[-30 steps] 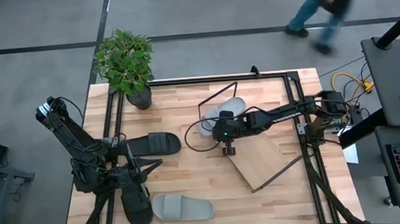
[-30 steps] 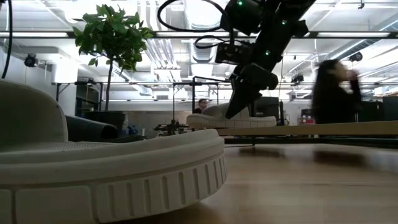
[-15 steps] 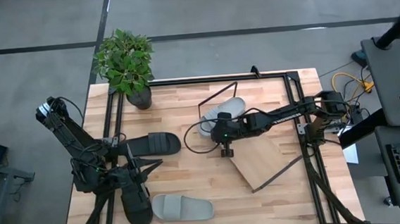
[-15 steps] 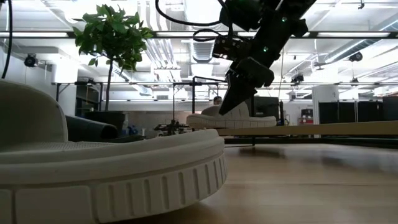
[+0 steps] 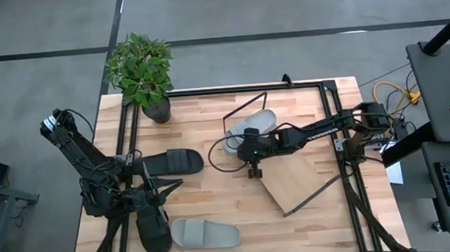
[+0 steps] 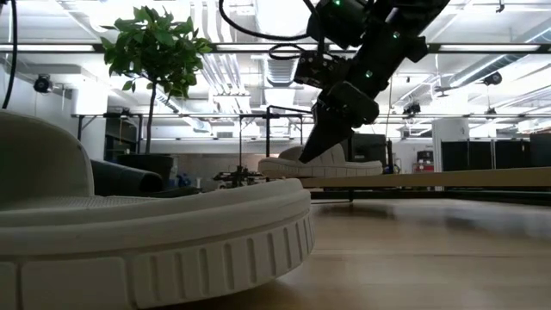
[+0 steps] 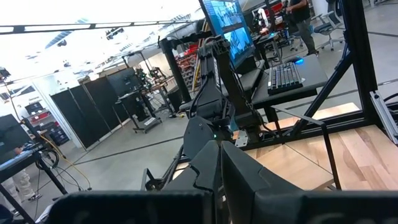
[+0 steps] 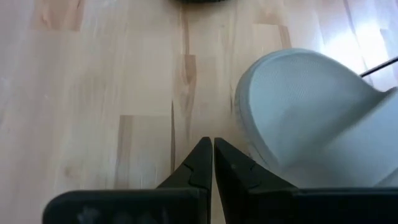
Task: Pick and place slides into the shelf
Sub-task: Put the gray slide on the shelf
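One light grey slide (image 5: pixel 250 128) lies on the upper, far-left end of the shelf (image 5: pixel 296 180), a slanted plywood board in a black rod frame. My right gripper (image 5: pixel 235 151) is shut and slants down beside that slide's near-left end (image 8: pixel 292 112); bare wood shows between the fingertips (image 8: pixel 211 146) and the slide. The other grey slide (image 5: pixel 205 235) and a black slide (image 5: pixel 154 230) lie near the table's front left. A second black slide (image 5: pixel 172 161) lies farther back. My left gripper (image 5: pixel 170 185) waits shut and level between the two black slides.
A potted plant (image 5: pixel 142 72) stands at the table's far-left corner. Black frame rails (image 5: pixel 329 83) run along the far and right edges. In the low view the near grey slide (image 6: pixel 129 232) fills the foreground. Open wood lies between the shelf and the left-hand slides.
My right gripper has shifted slightly at the same height, still shut beside the grey slide on the shelf, which has stayed put. A person walking past beyond the table's far-right corner has left the high view.
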Controlling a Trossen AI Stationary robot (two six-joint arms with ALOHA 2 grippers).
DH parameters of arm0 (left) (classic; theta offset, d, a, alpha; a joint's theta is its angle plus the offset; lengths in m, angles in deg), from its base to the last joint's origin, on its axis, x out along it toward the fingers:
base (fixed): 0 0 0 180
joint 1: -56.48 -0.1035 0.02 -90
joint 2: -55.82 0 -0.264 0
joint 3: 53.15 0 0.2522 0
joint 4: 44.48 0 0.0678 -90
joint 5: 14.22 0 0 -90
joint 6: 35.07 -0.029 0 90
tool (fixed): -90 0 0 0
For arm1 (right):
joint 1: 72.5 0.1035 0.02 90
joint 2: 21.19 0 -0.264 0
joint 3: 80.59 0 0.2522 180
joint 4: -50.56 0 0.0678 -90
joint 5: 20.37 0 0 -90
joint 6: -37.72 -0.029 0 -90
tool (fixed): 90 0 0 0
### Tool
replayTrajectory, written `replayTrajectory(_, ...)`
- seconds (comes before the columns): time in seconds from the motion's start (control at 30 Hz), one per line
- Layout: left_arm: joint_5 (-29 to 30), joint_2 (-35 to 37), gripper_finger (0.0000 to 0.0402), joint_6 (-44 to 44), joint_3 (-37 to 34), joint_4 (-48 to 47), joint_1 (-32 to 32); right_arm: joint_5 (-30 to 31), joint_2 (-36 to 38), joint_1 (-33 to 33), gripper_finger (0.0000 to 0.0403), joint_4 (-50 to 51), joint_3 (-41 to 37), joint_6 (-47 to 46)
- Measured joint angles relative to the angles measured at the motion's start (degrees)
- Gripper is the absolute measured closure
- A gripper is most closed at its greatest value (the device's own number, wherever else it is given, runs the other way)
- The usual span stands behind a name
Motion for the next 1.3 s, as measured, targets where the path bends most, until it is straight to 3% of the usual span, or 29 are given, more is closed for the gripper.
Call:
replayTrajectory(0.57, 0.00, 0.00, 0.0398, 0.00, 0.00, 0.01, 0.00, -1.92, -0.19, 0.33, 0.0394, -5.63, -0.92, -2.99)
replayTrajectory(0.77, -0.02, 0.00, 0.0398, -0.02, 0.00, -0.04, 0.04, -3.38, -4.74, 3.42, 0.0394, -10.84, -0.02, -2.72)
replayTrajectory(0.9, 0.02, 0.00, 0.0398, -0.02, 0.00, -0.10, 0.04, -2.89, -8.50, 3.78, 0.0394, -9.80, 2.23, -1.67)
replayTrajectory(1.3, 0.00, 0.00, 0.0398, -0.02, -0.09, -0.02, 0.02, -1.16, -7.10, 1.98, 0.0394, -8.24, 2.48, -1.73)
